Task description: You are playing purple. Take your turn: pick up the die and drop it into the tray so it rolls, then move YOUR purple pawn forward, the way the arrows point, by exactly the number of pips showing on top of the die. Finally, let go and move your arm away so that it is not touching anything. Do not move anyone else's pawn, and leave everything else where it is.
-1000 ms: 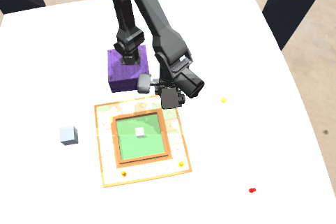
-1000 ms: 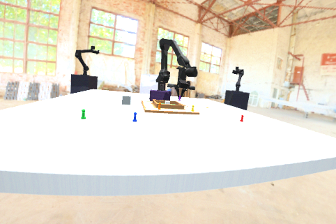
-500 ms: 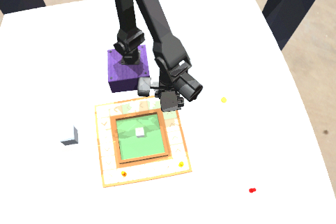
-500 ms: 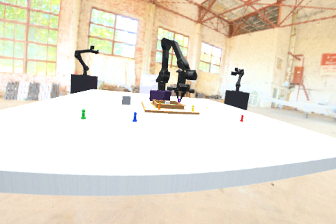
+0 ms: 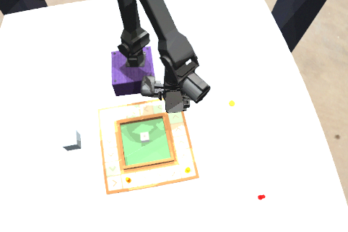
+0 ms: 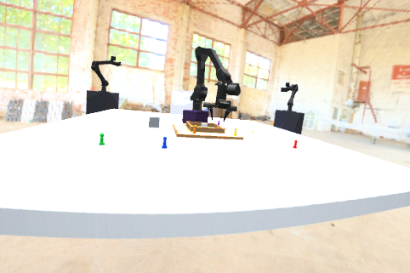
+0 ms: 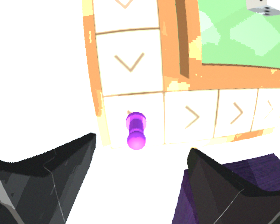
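Observation:
The purple pawn (image 7: 136, 127) (image 6: 219, 122) stands upright on a corner square of the board (image 5: 151, 185) (image 6: 208, 136); my arm hides it in the top view. My gripper (image 7: 144, 147) (image 6: 219, 119) is open, with its fingers apart on either side of the pawn, not seen touching it. The corner's arrow is mostly covered by the pawn. The white die (image 5: 144, 136) (image 7: 266, 7) lies in the green-floored tray (image 5: 148, 165) (image 7: 231, 75). In the top view its top face seems to show one pip.
An orange pawn (image 5: 128, 179) (image 6: 194, 128) and a yellow pawn (image 5: 188, 170) (image 6: 235, 132) stand on the board. A yellow piece (image 5: 232, 103), red pawn (image 5: 261, 197) (image 6: 295, 144), blue pawn (image 6: 164, 143), green pawn (image 6: 101, 139) and grey block (image 5: 73, 142) (image 6: 154, 122) are off it.

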Robot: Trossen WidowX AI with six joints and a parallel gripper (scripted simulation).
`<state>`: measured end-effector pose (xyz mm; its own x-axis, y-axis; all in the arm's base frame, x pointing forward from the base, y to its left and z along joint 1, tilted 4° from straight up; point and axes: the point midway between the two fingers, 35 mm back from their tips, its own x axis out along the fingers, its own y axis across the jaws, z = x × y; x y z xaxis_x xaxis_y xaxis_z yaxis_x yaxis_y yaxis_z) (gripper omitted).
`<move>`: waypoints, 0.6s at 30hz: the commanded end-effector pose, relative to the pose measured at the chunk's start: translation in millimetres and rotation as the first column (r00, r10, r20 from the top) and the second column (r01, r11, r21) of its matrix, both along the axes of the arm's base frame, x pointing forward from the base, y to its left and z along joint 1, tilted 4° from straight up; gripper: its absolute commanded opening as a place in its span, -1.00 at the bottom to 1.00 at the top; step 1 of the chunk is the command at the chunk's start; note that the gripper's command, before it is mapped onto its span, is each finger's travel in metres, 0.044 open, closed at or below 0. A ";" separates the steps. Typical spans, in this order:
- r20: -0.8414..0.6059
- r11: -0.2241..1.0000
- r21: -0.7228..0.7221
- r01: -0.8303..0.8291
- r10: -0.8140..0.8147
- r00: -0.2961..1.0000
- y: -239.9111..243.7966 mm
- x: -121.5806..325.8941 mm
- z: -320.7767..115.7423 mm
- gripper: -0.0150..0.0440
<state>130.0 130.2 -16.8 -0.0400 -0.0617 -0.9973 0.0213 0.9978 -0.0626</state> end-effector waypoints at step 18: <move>0.015 0.982 0.017 -0.189 0.188 0.982 -94.8 40.6 116.7 1.00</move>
